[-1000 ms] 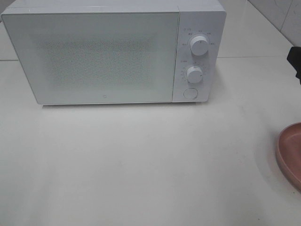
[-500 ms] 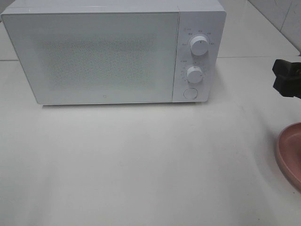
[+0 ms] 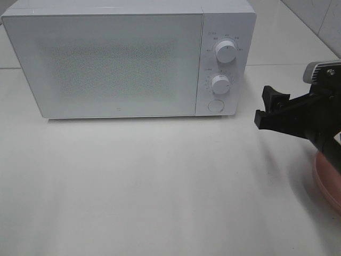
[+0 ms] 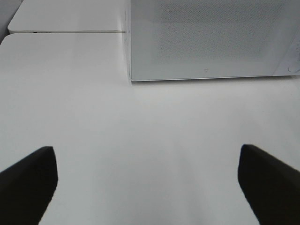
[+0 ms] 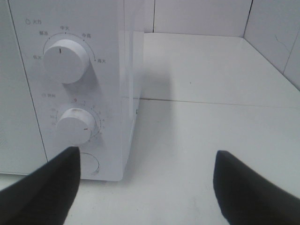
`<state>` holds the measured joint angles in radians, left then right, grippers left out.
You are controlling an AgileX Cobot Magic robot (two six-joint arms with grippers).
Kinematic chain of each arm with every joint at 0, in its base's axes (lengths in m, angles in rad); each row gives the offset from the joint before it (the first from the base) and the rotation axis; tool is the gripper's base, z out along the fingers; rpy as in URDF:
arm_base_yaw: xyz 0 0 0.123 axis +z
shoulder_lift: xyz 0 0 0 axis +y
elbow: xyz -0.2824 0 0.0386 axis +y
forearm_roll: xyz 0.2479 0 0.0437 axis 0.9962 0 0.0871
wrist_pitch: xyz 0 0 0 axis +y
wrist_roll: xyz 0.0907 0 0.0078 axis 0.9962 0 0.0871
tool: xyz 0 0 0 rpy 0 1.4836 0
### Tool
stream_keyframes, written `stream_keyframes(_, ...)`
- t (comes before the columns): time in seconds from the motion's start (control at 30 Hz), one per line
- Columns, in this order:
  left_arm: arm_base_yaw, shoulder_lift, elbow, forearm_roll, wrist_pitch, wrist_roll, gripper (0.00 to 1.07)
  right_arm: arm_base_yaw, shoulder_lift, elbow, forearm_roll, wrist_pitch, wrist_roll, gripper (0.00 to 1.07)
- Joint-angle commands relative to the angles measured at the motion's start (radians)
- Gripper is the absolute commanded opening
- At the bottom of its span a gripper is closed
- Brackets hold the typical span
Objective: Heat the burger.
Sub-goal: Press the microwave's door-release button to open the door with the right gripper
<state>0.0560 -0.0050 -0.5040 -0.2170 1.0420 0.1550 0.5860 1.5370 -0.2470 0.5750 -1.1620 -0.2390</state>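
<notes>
Starting on the left: the left claw (image 4: 145,157) hangs over bare tabletop (image 3: 160,186), spread wide with nothing in it. It faces the microwave (image 3: 106,64) but sits well back from it, and the high view doesn't show it at all.

The microwave door (image 3: 106,106) is shut and frosted, so I can't see inside. The burger isn't visible in any view. It could be behind that door or off frame, no way to tell.

Right of the door is the panel, with two knobs (image 3: 226,52) and a round button (image 3: 215,105) below them.

The right claw (image 3: 262,105) is near that panel, fingers spread and empty. It points left at the panel, roughly level with the button. The wrist view puts the button just off one fingertip (image 5: 70,161).

So the right arm is clearly the nearer one. My guess is the button comes next, to pop the door.

Far right, a pink plate (image 3: 327,186) peeks out under that arm, mostly hidden.
</notes>
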Motion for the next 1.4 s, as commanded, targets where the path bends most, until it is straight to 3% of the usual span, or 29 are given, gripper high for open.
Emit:
stream_keyframes(0.03, -0.005, -0.020, 0.000, -0.003, -0.003, -0.003, 1.00, 0.063, 0.030, -0.014, 0.098, -0.060, -0.030, 0.73)
stream_keyframes(0.1, -0.005, -0.020, 0.000, -0.003, -0.003, -0.003, 1.00, 0.131, 0.070, -0.038, 0.159, -0.079, -0.060, 0.73)
stream_keyframes(0.37, -0.005, -0.020, 0.000, -0.003, -0.003, -0.003, 1.00, 0.252, 0.161, -0.113, 0.264, -0.089, -0.068, 0.73)
stream_keyframes(0.77, -0.005, -0.020, 0.000, -0.003, -0.003, -0.003, 1.00, 0.276, 0.198, -0.172, 0.276, -0.084, -0.033, 0.73)
stream_keyframes(1.1, -0.005, -0.020, 0.000, -0.003, -0.003, -0.003, 1.00, 0.276, 0.198, -0.172, 0.274, -0.027, 0.451, 0.65)
stream_keyframes(1.2, -0.005, -0.020, 0.000, -0.003, -0.003, -0.003, 1.00, 0.276, 0.198, -0.172, 0.274, 0.011, 0.657, 0.59)
stream_keyframes(1.27, -0.005, -0.020, 0.000, -0.003, -0.003, -0.003, 1.00, 0.276, 0.198, -0.172, 0.272, 0.025, 0.910, 0.48)
stream_keyframes(1.4, -0.005, -0.020, 0.000, -0.003, -0.003, -0.003, 1.00, 0.276, 0.198, -0.172, 0.272, 0.025, 1.072, 0.39)
